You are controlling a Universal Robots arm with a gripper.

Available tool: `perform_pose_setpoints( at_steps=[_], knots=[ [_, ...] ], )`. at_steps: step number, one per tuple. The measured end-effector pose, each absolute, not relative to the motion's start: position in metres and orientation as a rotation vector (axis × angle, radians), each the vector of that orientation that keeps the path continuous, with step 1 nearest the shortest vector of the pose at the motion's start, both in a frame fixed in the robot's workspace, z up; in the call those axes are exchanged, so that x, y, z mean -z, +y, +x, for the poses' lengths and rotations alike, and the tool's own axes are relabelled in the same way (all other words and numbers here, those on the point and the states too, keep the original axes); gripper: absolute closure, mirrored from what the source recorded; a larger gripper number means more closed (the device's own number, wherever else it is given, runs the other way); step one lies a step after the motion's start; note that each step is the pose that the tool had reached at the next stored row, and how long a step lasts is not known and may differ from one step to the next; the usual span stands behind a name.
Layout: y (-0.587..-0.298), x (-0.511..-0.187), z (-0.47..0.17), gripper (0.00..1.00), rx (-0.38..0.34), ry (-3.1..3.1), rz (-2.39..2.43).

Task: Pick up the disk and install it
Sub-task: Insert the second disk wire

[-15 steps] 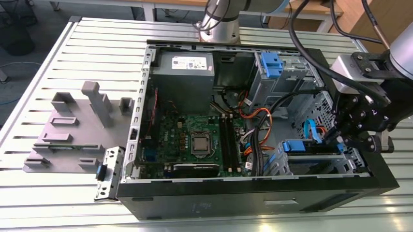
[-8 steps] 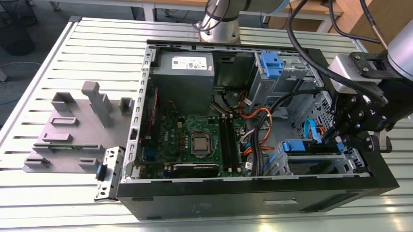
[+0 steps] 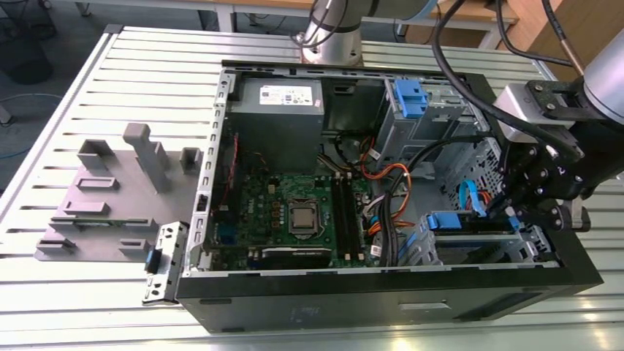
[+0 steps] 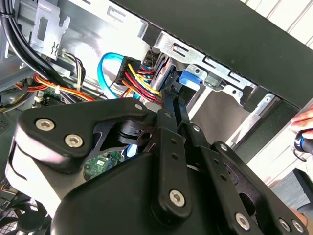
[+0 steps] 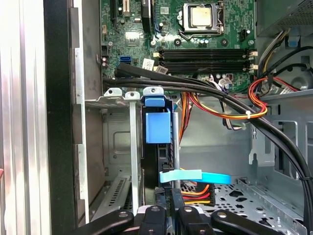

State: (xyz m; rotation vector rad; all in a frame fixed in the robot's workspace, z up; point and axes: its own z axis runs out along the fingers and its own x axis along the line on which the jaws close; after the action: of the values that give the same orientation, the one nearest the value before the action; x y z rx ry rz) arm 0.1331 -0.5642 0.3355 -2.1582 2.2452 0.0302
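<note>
Scene: an open computer case (image 3: 390, 292) lay on its side on a slatted metal bench (image 3: 127, 58), with the motherboard (image 3: 292, 212) facing up.

Arm: the robot arm reached into the corner of the case at the exterior view's right, near the front panel.

Gripper: the gripper (image 3: 514, 213) sat low at the drive cage (image 3: 434, 252); in the first wrist view its tip (image 5: 174, 203) pointed at the slot beneath the blue tab.

Jaws: they stood narrow, drawn close together on the edge of the disk; in the second wrist view the 2 black fingers (image 4: 172, 105) met at the blue rail.

Disk: the disk (image 5: 157, 161) stood on edge inside the drive cage, seen as a dark slab with a blue plastic rail (image 5: 158, 126) at its end, between the cage's metal uprights. In the exterior view its blue rail (image 3: 451, 221) showed at the top of the cage, just beside the gripper.

Cables: a flat light-blue cable (image 5: 195, 176) crossed just in front of the disk, and a red, yellow and black wire bundle (image 4: 142, 78) ran close to it.

Power supply: a grey box with a white sticker (image 3: 278, 110) sat at the far end of the case, well apart from the gripper.

Fixture: a grey plastic holder (image 3: 117, 190) stood on the bench at the exterior view's left of the case.
</note>
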Motion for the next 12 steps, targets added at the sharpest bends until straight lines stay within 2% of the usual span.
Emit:
perform_pose_setpoints(
  at_steps=[12],
  knots=[
    [-0.5642, -0.3335, 0.1327, 0.84, -0.03, 2.245, -2.158]
  ],
)
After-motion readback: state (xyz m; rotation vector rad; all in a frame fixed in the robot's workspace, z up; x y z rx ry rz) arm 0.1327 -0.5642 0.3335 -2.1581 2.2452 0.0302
